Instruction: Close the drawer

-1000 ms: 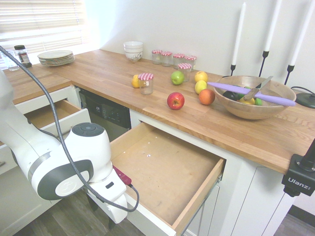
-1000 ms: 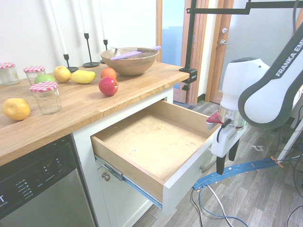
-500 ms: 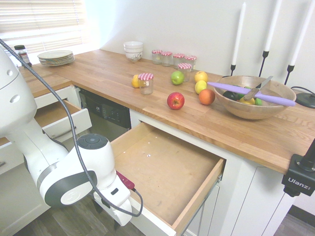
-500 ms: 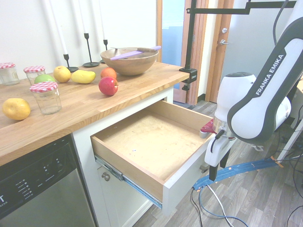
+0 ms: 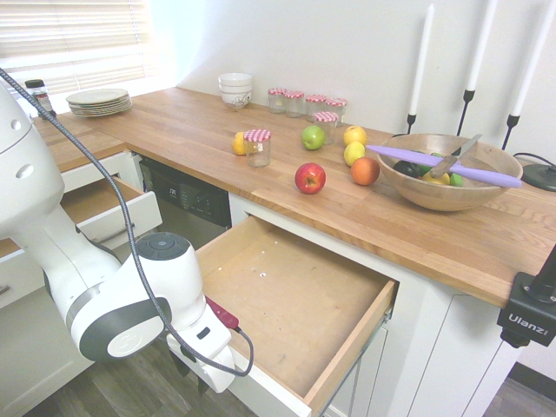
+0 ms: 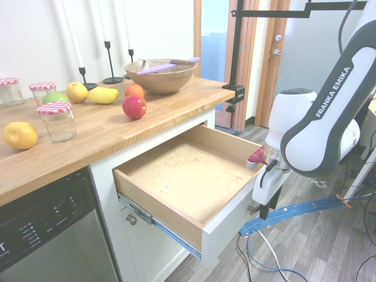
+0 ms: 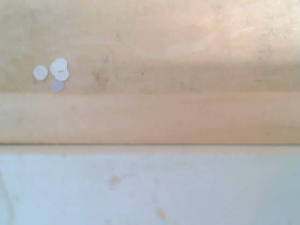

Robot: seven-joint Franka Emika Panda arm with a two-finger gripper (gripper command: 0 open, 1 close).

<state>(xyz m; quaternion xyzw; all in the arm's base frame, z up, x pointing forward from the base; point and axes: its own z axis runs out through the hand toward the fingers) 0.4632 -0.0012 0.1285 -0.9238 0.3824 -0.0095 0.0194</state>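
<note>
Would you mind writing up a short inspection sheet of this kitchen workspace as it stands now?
Surface: wooden countertop, dry, in order.
Job's things: drawer wide open, nothing inside but small paper dots.
Clutter: red apple, jars, wooden bowl holding a purple knife, plates.
Grippers: gripper low against the drawer's white front; finger state unclear.
Cables: loose on the floor by the drawer.
Surroundings: smaller drawer also open; dishwasher shut.
</note>
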